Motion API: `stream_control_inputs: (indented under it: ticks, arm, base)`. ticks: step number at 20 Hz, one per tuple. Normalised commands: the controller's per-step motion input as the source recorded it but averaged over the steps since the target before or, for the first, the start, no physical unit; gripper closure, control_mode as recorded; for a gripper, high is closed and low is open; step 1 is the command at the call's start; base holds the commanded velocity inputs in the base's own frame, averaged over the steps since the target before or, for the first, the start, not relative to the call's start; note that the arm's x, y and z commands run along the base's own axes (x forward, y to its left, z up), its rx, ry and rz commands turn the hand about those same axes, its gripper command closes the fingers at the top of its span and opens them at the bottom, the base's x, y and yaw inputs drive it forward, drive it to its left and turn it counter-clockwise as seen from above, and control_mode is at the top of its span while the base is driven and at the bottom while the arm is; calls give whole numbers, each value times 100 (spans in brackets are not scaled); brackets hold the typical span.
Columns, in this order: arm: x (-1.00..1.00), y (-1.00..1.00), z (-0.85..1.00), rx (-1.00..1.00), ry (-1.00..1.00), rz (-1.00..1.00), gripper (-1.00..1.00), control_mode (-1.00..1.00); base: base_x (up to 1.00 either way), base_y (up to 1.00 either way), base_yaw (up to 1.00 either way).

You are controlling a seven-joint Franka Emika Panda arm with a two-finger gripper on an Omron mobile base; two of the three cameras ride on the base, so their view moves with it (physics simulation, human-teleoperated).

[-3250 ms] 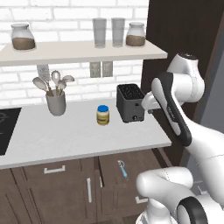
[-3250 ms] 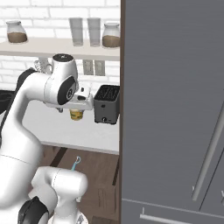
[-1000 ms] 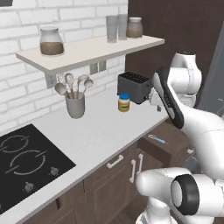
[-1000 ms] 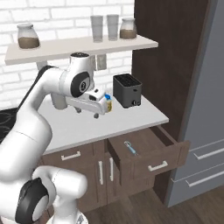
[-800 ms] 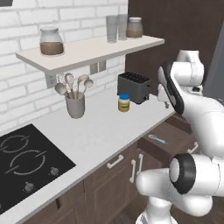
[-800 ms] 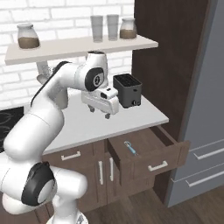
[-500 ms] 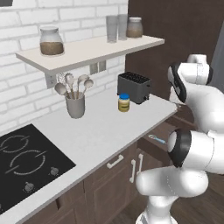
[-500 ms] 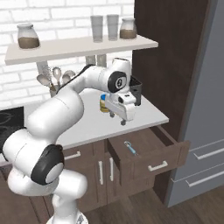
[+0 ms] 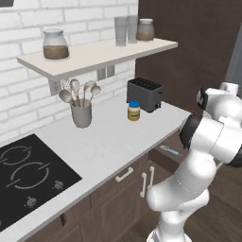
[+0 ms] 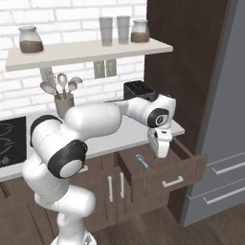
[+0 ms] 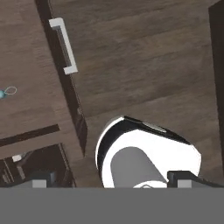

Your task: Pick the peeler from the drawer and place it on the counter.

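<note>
The peeler (image 10: 142, 161), slim with a light blue handle, lies inside the open dark wood drawer (image 10: 167, 174), toward its left side. My gripper (image 10: 162, 153) hangs over the drawer, pointing down, a little right of the peeler and not touching it. In the hand view the gripper (image 11: 113, 178) is open with nothing between its fingertips, over the drawer's front edge; the drawer (image 11: 30, 57) lies at the left and the peeler (image 11: 4, 92) shows at the left edge. From the left base view the peeler (image 9: 169, 150) rests in the drawer (image 9: 165, 159) below the counter (image 9: 108, 137).
On the counter stand a black toaster (image 9: 144, 94), a yellow jar (image 9: 133, 111) and a utensil cup (image 9: 82, 113). A cooktop (image 9: 28, 175) lies at the left. A tall dark cabinet (image 10: 191, 62) rises right of the drawer. The drawer's silver bar handle (image 11: 64, 46) faces the wood floor.
The arm has swung from over the counter near the jar to the right, above the open drawer. The gripper stays open. The cameras moved only before the last second.
</note>
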Motion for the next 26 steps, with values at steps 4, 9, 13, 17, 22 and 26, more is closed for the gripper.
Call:
stream_control_inputs:
  ticks: [4,9,13,17,22,26]
  arm:
    - [34,-34,-71,-6,-14,0,-100,-100]
    - [52,0,-32,-1,-3,8,-100,-100]
    - [23,-16,-52,-2,0,16,-100,-100]
    - [2,-27,-53,-7,0,18,-100,-100]
    - [16,-22,-28,-1,-2,14,-100,-100]
    - [35,0,-31,0,-5,11,-100,-100]
  base:
    - [0,0,0]
    - [0,0,0]
    - [0,0,0]
    - [0,0,0]
    - [0,0,0]
    - [0,0,0]
